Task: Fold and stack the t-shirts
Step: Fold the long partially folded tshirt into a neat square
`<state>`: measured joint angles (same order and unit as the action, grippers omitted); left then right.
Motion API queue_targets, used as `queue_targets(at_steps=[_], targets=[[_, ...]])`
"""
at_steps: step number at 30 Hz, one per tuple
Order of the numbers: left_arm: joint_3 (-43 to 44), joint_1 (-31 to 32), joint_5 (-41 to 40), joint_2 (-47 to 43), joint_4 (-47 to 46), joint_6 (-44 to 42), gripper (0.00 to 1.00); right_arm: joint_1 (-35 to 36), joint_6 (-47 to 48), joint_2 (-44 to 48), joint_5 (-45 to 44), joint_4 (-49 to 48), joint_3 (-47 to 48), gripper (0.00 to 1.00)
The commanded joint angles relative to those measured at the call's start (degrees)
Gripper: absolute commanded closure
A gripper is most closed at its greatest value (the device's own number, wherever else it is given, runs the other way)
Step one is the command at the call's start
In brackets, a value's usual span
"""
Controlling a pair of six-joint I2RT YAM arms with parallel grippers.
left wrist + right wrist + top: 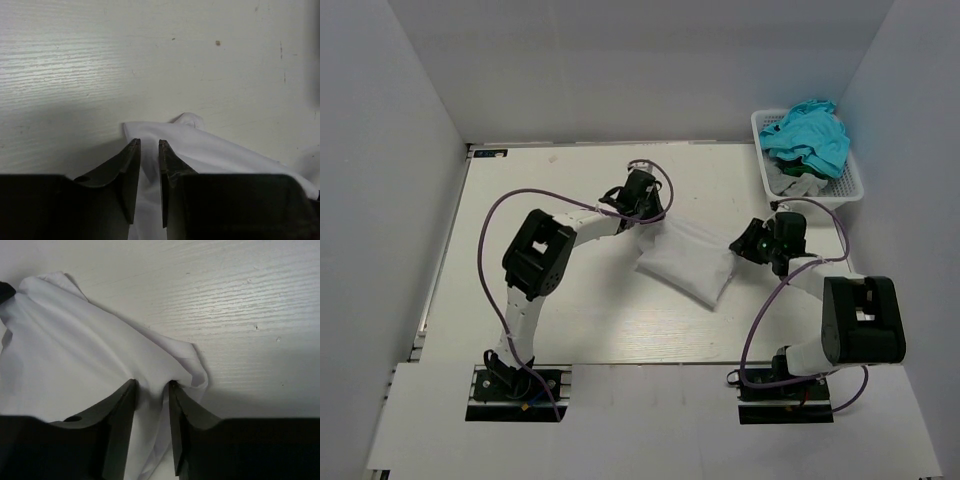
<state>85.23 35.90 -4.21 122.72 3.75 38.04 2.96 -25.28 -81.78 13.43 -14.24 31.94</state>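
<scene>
White t-shirt (685, 262): thin limp cloth, rumpled rectangular fold, mid bench (570, 320). Left tool (149, 142) and right tool (151, 384) at its opposite ends. Both at narrow gap, cloth edge in gap, probably not pinched. Risk: retreat snags cloth, drags fold open. Turquoise t-shirts (810, 135) crumpled in white lattice basket (848, 190), beyond its far-right corner.

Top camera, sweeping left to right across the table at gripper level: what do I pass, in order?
left gripper → white t-shirt → right gripper → white basket holding the turquoise t-shirts
</scene>
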Motion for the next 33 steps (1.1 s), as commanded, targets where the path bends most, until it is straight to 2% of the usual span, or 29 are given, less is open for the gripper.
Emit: queue_targets(at_steps=[1,2,3,4,5,8,9,14,16,17,19,21,23,26,27,30,33], targets=[[0.29,-0.83,3.06,-1.95,-2.78,-3.67,0.66,-0.41,0.05,-0.49,-1.48,0.88,3.29,0.59],[0.29,-0.83,3.06,-2.91,-2.0,-4.2,0.54,-0.41,1.27,-0.49,-1.04,2.19,3.56,0.52],[0.98,-0.83,3.06,-3.53,-1.38,-4.73,0.48,-0.24,1.81,0.12,-0.86,3.68,4.61,0.42],[1.69,-0.83,3.06,-4.15,0.89,-5.34,0.43,-0.32,2.25,0.39,-0.17,5.08,5.66,0.1],[3.95,-0.83,3.06,-5.2,2.56,-6.39,0.33,-0.32,2.6,1.52,0.1,5.88,6.28,0.1],[9.66,-0.83,0.7,-6.6,11.32,-6.93,0.12,-0.15,4.79,5.74,0.45,9.84,8.92,0.1],[10.73,-0.83,0.0,-7.66,13.54,-7.45,0.0,-0.06,4.97,7.75,0.54,11.59,9.01,0.1],[13.65,0.48,-5.28,-10.91,23.22,-7.46,0.0,0.46,5.68,15.94,0.45,16.95,8.93,0.1],[13.65,1.01,-0.92,-12.14,23.23,-8.07,0.0,0.82,5.68,18.22,2.82,16.97,8.49,0.1],[11.47,1.01,2.42,-12.76,21.49,-8.07,0.0,1.08,5.5,18.58,6.74,16.27,7.96,0.1],[9.26,1.01,11.1,-13.47,16.13,-8.6,0.0,1.78,3.75,18.32,9.23,15.21,7.09,0.1],[7.93,1.01,16.49,-10.85,13.4,-7.82,0.0,2.05,2.26,16.48,12.93,10.82,5.94,0.1],[10.12,1.54,22.91,-7.51,13.39,-7.28,0.0,2.05,-0.11,13.51,15.47,6.69,4.88,0.1],[11.54,2.68,27.84,-1.26,15.5,-6.75,0.0,1.78,-4.14,9.47,14.7,1.69,3.39,0.1],[11.54,2.68,30.46,-0.12,15.5,-6.75,0.0,1.52,-4.69,8.49,11.3,0.98,3.3,0.1],[9.61,2.68,31.45,3.05,17.25,-6.23,0.0,1.08,-5.75,1.92,8.03,0.18,3.39,0.1],[5.92,2.68,28.57,3.58,17.96,-5.7,0.0,0.38,-6.54,-4.23,6.7,0.09,3.83,0.1]])
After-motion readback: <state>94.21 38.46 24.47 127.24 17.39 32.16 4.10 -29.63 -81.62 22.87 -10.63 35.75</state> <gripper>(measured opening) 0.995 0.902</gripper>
